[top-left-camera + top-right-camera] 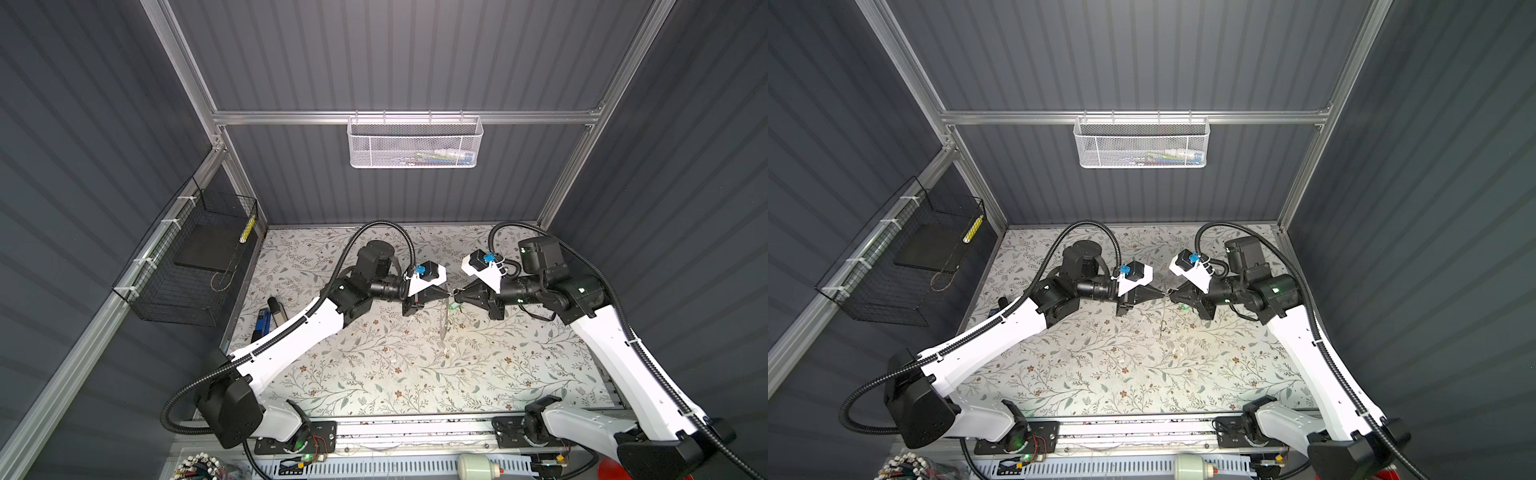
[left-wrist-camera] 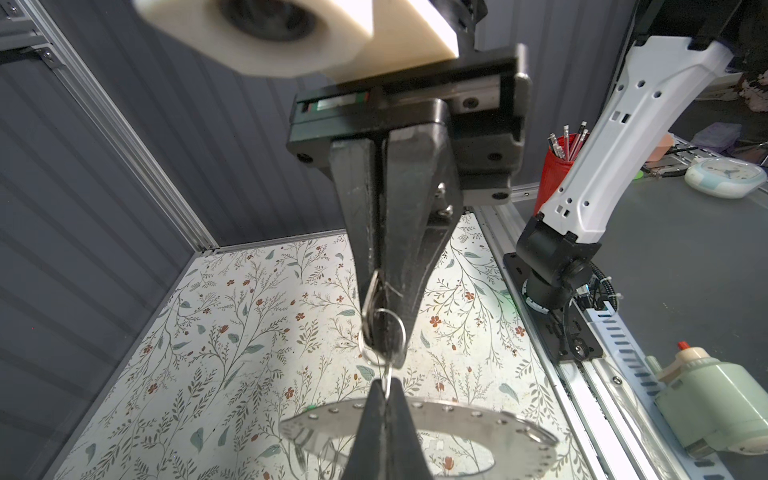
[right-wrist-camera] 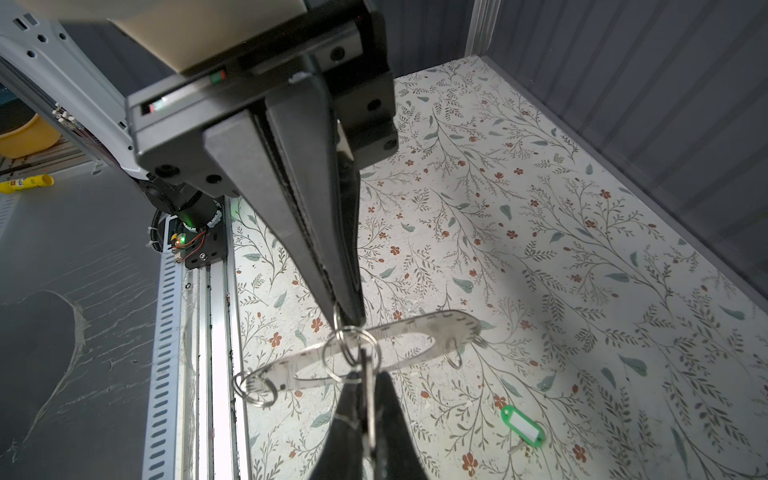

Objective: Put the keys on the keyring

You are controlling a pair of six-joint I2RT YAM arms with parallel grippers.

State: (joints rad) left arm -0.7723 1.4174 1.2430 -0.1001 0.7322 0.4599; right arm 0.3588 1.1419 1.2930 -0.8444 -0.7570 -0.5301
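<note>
The left gripper [image 2: 385, 384] is pinched shut on a wire loop [image 2: 387, 374] of the keyring [image 2: 457, 417], and the grey plate hangs below it, above the floral table [image 3: 540, 208]. Tip to tip with it, the right gripper [image 3: 368, 376] is clamped on the key [image 3: 368, 395]. A split ring [image 3: 325, 353] overlaps the loop there. I judge threading under way, but cannot tell whether it has caught. Further right, the green key tag [image 3: 523, 426] lies loose on the table, not yet attached. Its white insert looks blank, and no writing is legible anywhere.
</note>
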